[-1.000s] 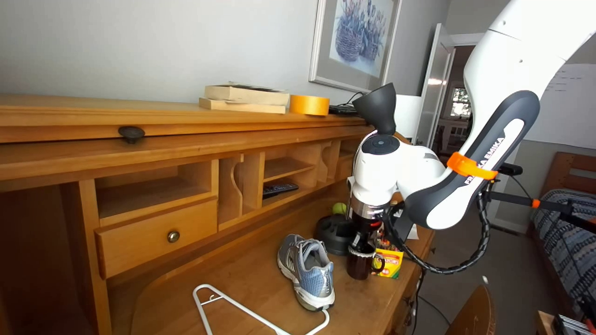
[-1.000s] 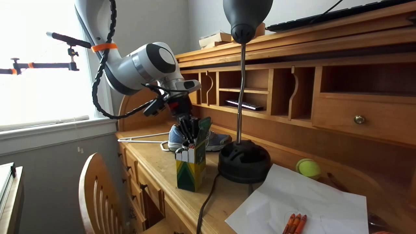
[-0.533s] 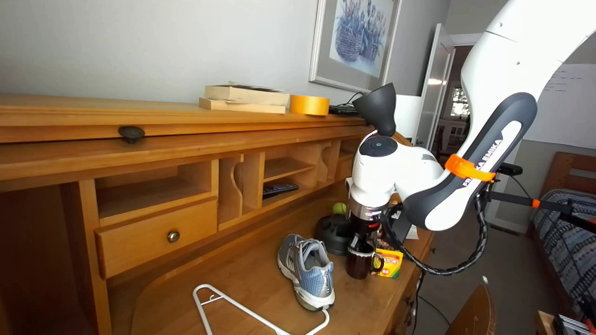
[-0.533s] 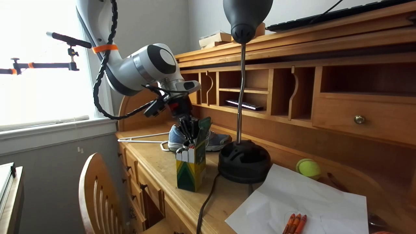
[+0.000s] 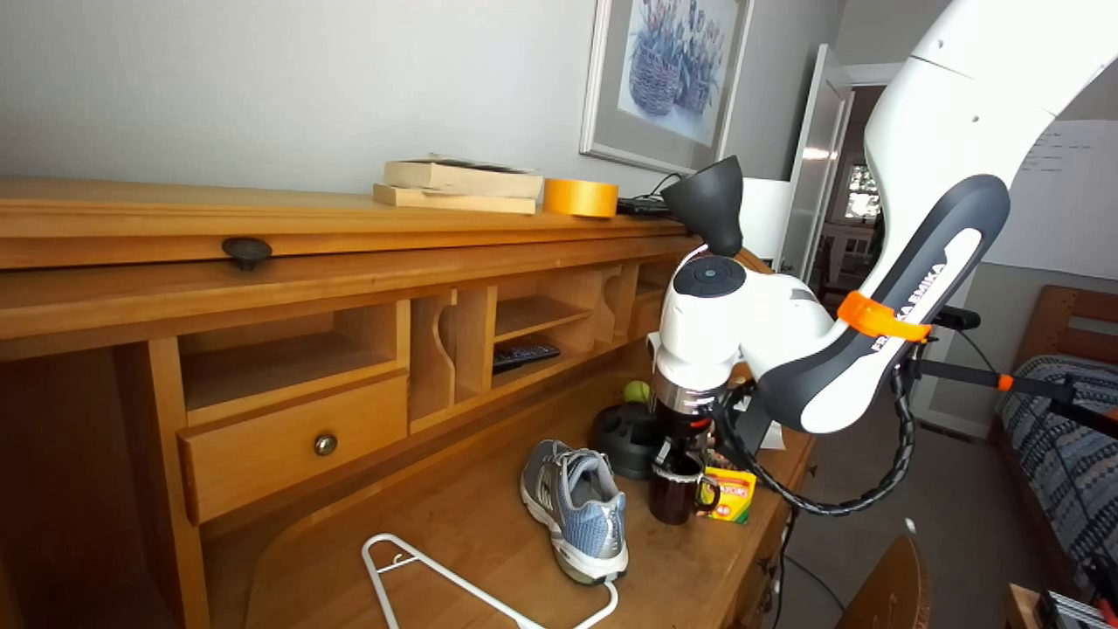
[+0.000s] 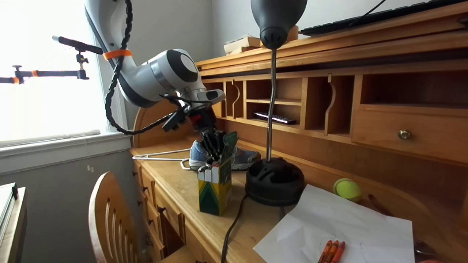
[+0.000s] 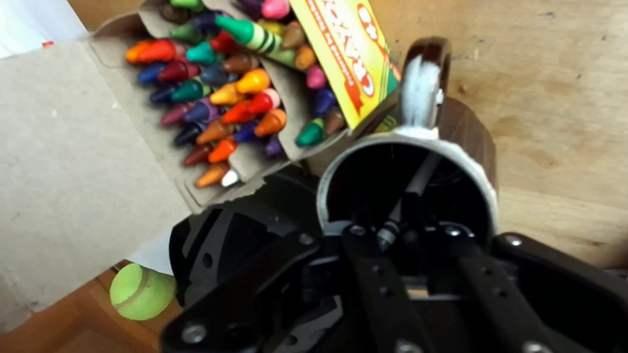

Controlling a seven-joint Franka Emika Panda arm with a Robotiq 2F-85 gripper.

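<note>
Down at the mouth of the mug [image 7: 471, 127], it's the gripper [image 7: 387, 208], fingertips dipped inside the rim! Only a narrow gap between the fingers, and look what shows in it: a pale crayon [image 7: 421, 177], leaning across the dark inside of the mug, point towards the gripper. Pinched or not? Too dark in there; I can't tell whether the fingers press on it or simply stand either side.

And the mug? Upright on the desk [image 5: 672, 568], handle close beside the box [image 7: 351, 59]. What a full house in that box: crayons [image 7: 238, 113] in rows, points up, flap wide open, one green crayon [image 7: 248, 34] sprawled at a slant across its neighbours. Right next to mug and box, the black base of the lamp [image 6: 274, 195].

Swing to an exterior view and there's the shoe [image 5: 590, 524] near the mug, one end of the hanger [image 5: 454, 576] right at its heel. Farther along the desk, the paper [image 6: 365, 223] lies spread out with three crayons [image 6: 332, 252] side by side on it, orange-red, and the ball [image 6: 346, 189] sits just at its edge. Up in a cubby [image 5: 575, 339], the remote [image 5: 524, 354]. Higher up, along the top, the books [image 5: 463, 179] are stacked next to the orange roll [image 5: 580, 197], and the painting [image 5: 672, 79] hangs beyond.
</note>
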